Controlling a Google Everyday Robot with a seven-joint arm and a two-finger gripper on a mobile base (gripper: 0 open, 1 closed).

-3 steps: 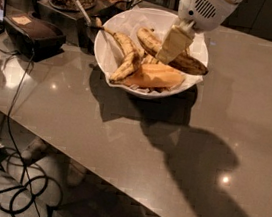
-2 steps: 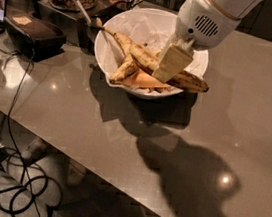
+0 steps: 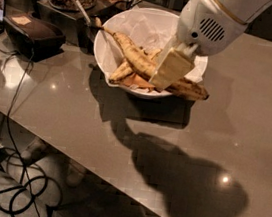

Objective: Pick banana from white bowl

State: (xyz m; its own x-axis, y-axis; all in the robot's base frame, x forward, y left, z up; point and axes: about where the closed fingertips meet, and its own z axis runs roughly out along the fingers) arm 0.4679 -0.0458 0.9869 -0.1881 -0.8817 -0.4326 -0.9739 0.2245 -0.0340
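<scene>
Over white bowl's [image 3: 104, 58] 4 o'clock side: pincer [image 3: 167, 73] carrying banana [image 3: 191, 90] | banana held up over bowl, dark tip overhanging rim at 4 o'clock | bowl on desk [image 3: 65, 105]

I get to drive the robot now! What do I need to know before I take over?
Hand: above the white bowl, holding the speckled banana.
Banana: already lifted, dark tip poking out over the bowl's rim.
Still in the bowl: a cleaner banana and orange pieces. Leave those.
Done: the hand has lifted the banana.
Left: carry the banana clear of the bowl.
</scene>
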